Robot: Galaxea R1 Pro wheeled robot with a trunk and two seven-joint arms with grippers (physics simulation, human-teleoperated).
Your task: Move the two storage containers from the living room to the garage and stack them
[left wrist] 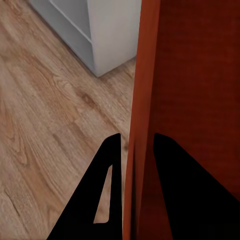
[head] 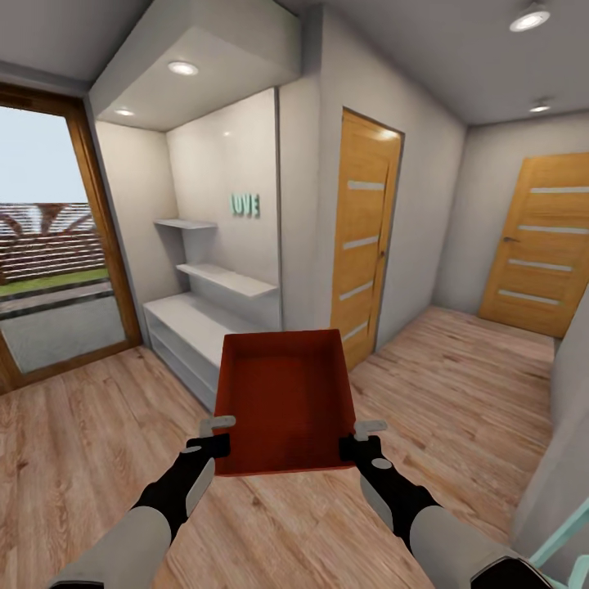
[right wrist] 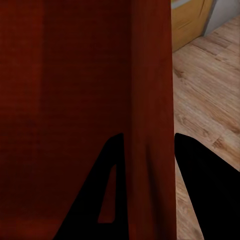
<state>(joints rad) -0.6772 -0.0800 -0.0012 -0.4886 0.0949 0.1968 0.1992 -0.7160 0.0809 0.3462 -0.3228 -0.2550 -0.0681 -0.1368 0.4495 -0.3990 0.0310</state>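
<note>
Between your two arms, straight ahead in the head view, you hold one orange-red storage container (head: 284,401) up above the light wood-plank floor (head: 98,442). Its open top faces you, so you look into its empty inside.

Your left gripper (head: 214,438) is clamped on the container's left wall near the corner closest to you. In the left wrist view, the left gripper (left wrist: 134,165) has one dark finger on either side of that thin wall (left wrist: 142,100), pinching it. Your right gripper (head: 362,439) is clamped on the right wall in the same way. In the right wrist view, the right gripper (right wrist: 147,160) has its fingers straddling the container's wall (right wrist: 150,75).

Behind the container stands a white built-in shelving unit (head: 214,282) in a wall recess, with small teal letters (head: 245,204) on its back panel. Left of it is a wood-framed glass door (head: 51,245) looking onto grass and a fence. Right of the shelving is a wooden panel door (head: 362,237), and a second wooden door (head: 540,245) stands farther off on the right.
</note>
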